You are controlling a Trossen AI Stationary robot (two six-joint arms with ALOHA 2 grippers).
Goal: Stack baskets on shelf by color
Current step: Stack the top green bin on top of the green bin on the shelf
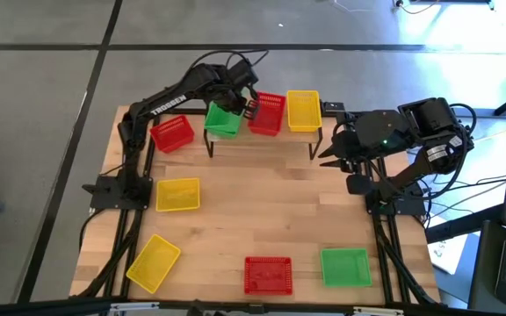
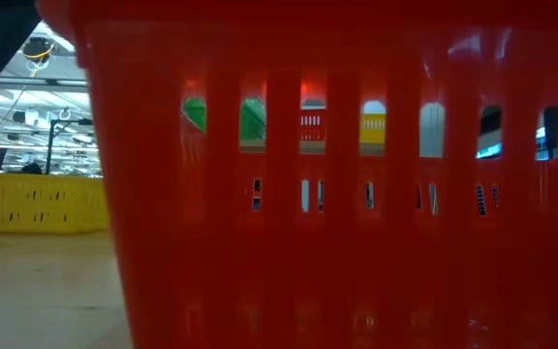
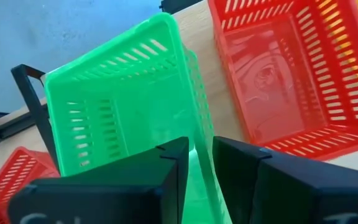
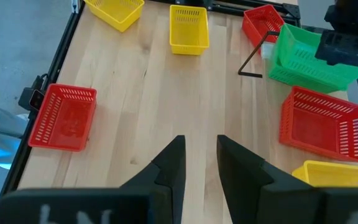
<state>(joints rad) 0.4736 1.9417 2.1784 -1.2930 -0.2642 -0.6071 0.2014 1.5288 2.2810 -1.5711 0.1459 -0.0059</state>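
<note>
The shelf stands at the table's far middle. On it sit a yellow basket, a red basket and, at its left end, a tilted green basket. My left gripper is not yet shut on that green basket. In the right wrist view it seems to lie on a second green basket; I cannot tell for sure. My right gripper hangs open and empty right of the shelf, over bare table. My left gripper straddles the green basket's side wall that faces the red basket, one finger inside the basket and one outside. The fingers come from above and from the far side, slanting down. The basket sits tilted at the shelf's left end.
On the table lie a red basket left of the shelf, two yellow baskets at the left, and a red basket and a green basket near the front edge. That red basket fills the low view.
</note>
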